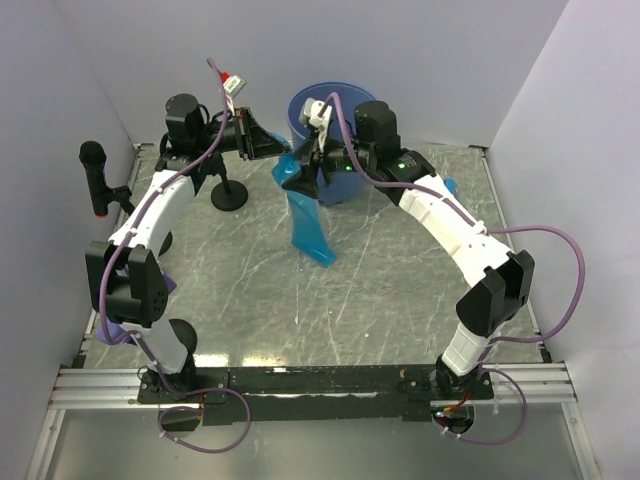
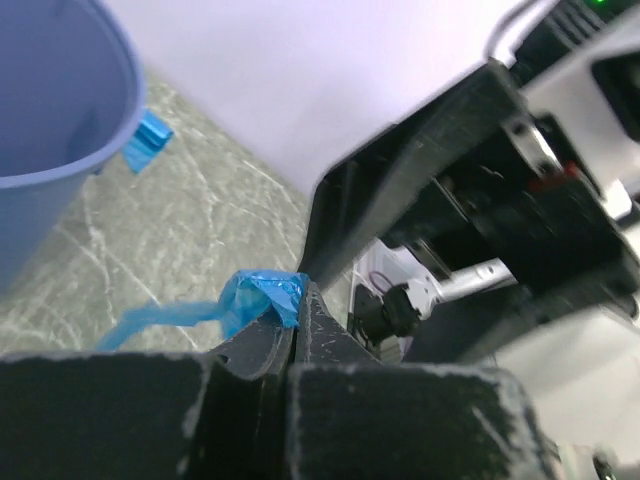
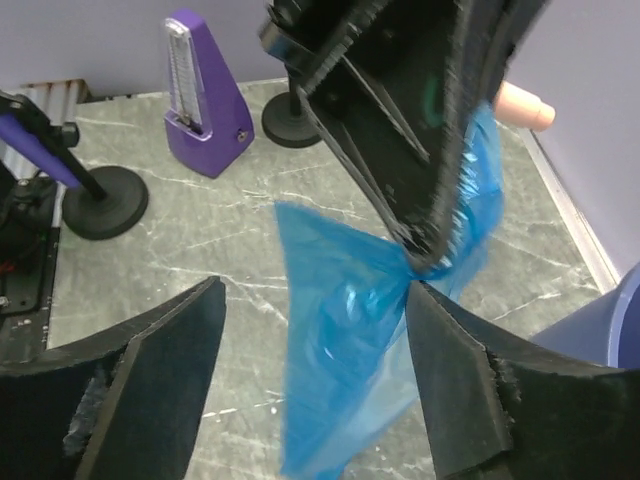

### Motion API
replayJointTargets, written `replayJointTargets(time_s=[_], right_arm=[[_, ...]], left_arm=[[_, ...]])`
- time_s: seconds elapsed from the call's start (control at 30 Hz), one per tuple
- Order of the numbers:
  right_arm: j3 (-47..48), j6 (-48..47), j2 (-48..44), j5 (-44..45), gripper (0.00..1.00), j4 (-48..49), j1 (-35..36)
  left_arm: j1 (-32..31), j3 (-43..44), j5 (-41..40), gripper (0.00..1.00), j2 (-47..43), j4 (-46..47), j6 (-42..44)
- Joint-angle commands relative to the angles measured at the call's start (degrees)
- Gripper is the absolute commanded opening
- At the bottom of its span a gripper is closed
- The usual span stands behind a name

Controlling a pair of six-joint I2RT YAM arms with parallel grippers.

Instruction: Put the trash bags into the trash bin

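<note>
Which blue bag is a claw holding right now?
The long bag dangling beside the bin, pinched at its top by the left claw. The other, a small bag, lies loose on the table with no claw touching it.

The trash bin (image 1: 298, 112) stands at the far middle of the table (image 1: 250, 290); the trash bag (image 1: 308, 225) hangs from my left gripper (image 2: 298, 305) before its left side, its lower end down on the table nearer me. My right gripper (image 3: 315, 295) meets that bag from the right, a finger on either side, and a smaller trash bag (image 1: 449, 186) lies right of the bin.
</note>
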Motion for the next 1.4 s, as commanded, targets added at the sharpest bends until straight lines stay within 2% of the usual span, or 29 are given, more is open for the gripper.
replayJointTargets(time_s=[0.0, 0.13, 0.27, 0.3, 0.33, 0.37, 0.4, 0.5, 0.53, 0.57, 0.63, 0.7, 0.83, 0.9, 1.03, 1.1, 1.27, 1.37], right_arm=[[4.08, -1.15, -0.2, 6.45, 0.89, 0.73, 1.56], [5.76, -2.74, 1.55, 16.21, 0.89, 0.28, 3.32], [6.55, -3.35, 2.96, 19.3, 0.8, 0.55, 3.32], [6.81, -3.53, 3.22, 19.04, 0.75, 0.55, 3.32], [7.16, -4.05, 3.49, 17.47, 0.64, 0.29, 3.24], [7.86, -5.27, 3.84, 15.8, 0.47, -0.41, 3.15], [8.48, -6.07, 4.02, 14.48, 0.37, -1.12, 3.15], [8.57, -7.3, 3.32, 11.58, 0.27, -2.35, 3.15], [8.49, -7.74, 3.05, 9.83, 0.21, -2.96, 2.89], [8.31, -7.66, 2.7, 7.11, 0.17, -3.49, 2.45], [7.61, -6.61, 1.48, 2.8, 0.0, -4.28, 0.87], [5.94, -4.42, 0.07, -3.25, 0.0, -3.5, -1.32], [4.18, -0.99, -1.17, -16.08, 0.0, -2.71, -4.93], [2.78, 1.99, -1.43, -21.11, 0.0, -0.52, -6.16], [-1.53, 9.12, -2.66, -24.64, 0.0, 6.25, -6.96], [-2.41, 11.48, -2.75, -25.78, 0.0, 9.14, -6.96], [-3.2, 18.51, -2.49, -28.25, 0.02, 15.04, -6.96], [-3.47, 19.93, -2.49, -27.72, 0.02, 16.28, -6.96]], left_arm=[[0.13, 0.58, -4.6, 0.01, -4.6, -4.52, 4.69], [0.13, 0.14, -5.75, 0.01, -5.75, -6.63, 6.0], [0.13, -0.56, -5.75, 0.01, -6.63, -6.55, 5.92], [0.22, -0.74, -5.66, 0.01, -6.8, -6.55, 6.0], [0.14, -0.83, -5.66, 0.01, -6.98, -6.55, 6.01], [0.13, -1.0, -5.57, 0.01, -7.24, -6.37, 5.83], [0.13, -1.01, -5.49, 0.01, -7.24, -6.37, 5.83], [0.13, -0.92, -4.88, 0.01, -7.33, -6.11, 6.01], [0.22, -0.92, -4.17, 0.04, -7.33, -5.24, 5.66], [0.4, -0.83, -3.38, 0.12, -7.24, -4.79, 5.31], [1.01, -0.57, -1.89, 0.26, -7.33, -3.48, 4.69], [1.8, -1.44, 1.09, 0.33, -7.77, 0.55, 2.41], [2.6, -5.65, 7.25, 0.38, -10.22, 7.15, 3.27], [2.6, -7.67, 8.05, 0.38, -11.54, 8.82, 5.12], [1.72, -9.0, 8.05, 0.32, -12.08, 16.03, 4.86], [0.58, -7.78, 6.21, 0.32, -12.25, 13.78, 8.44], [-3.02, -0.84, 3.3, 0.3, -12.08, -6.35, 31.81], [-4.34, 0.66, 4.36, 0.24, -11.73, -8.56, 34.3]])
